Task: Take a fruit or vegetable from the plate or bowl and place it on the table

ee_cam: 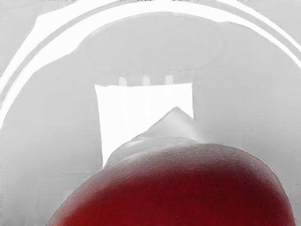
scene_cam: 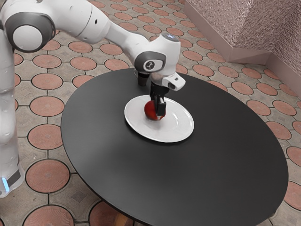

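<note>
Exterior view: reaching down to the red fruit (scene_cam: 151,111) with the gripper (scene_cam: 160,112), over the white plate (scene_cam: 182,126) on the black table (scene_cam: 211,179); cannot tell whether wide, narrow or holding the fruit.

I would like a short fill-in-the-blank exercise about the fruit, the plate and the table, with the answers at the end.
The fruit at my hand is ____ in colour.
The plate below the hand is ____ in colour.
On the table, the number of plates is ____.

Missing words: red; white; one.
</note>
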Robot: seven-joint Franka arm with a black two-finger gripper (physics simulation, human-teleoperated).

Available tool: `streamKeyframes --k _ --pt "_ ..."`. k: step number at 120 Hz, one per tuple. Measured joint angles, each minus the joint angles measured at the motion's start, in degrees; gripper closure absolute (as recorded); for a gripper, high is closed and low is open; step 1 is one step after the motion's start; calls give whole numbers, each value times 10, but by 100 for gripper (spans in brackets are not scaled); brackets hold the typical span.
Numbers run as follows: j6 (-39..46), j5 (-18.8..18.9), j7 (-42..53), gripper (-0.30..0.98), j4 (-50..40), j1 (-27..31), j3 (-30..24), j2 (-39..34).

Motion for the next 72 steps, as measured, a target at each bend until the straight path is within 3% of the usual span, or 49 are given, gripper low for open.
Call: streamKeyframes --k 30,40,50,72 --pt "-14 2 -10 33 9 8 -11 -12" --pt "-28 2 -15 33 22 33 -41 -24" --pt "-43 0 -19 23 33 56 -69 -36" --pt "-74 -3 -32 23 57 103 -168 -55"
